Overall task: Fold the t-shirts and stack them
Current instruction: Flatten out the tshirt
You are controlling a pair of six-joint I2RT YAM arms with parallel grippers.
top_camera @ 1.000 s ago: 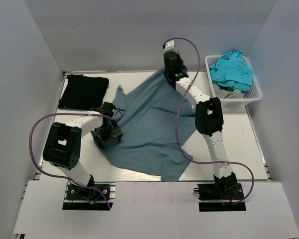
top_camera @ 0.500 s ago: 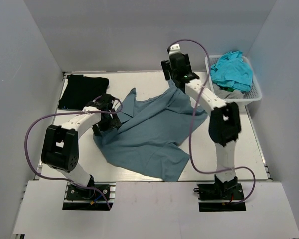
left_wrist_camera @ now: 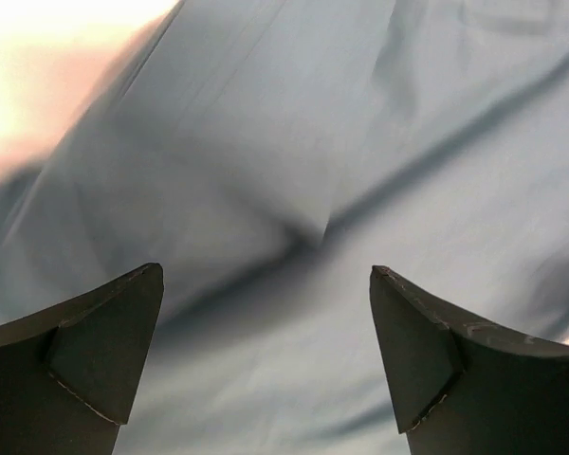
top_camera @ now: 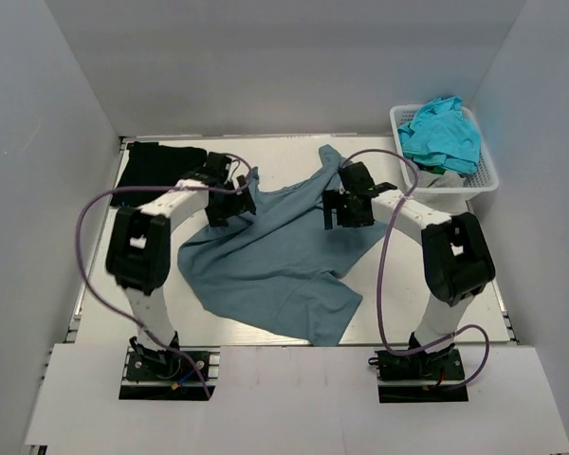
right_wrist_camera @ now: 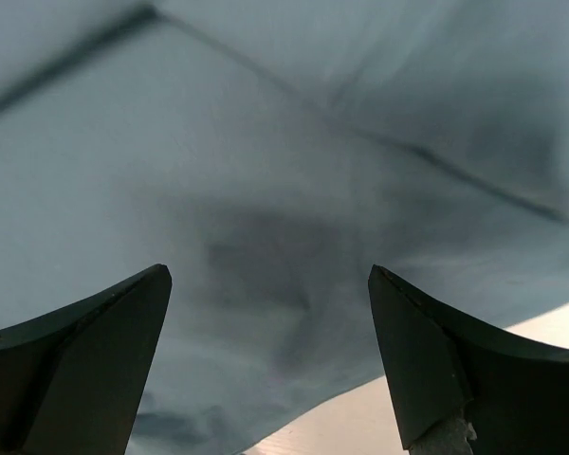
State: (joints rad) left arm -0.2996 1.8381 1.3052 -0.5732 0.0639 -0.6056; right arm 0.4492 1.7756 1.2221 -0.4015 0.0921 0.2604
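T-shirts: one slate-blue [top_camera: 275, 256], one black [top_camera: 150, 167].

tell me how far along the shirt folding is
Done, apparently: the black t-shirt lies folded at the far left corner. In hand: the slate-blue t-shirt lies rumpled mid-table, with the left gripper and right gripper both open over its far part, gripping nothing. Left: folding it, stacking it, and the turquoise t-shirts heaped in the white basket.
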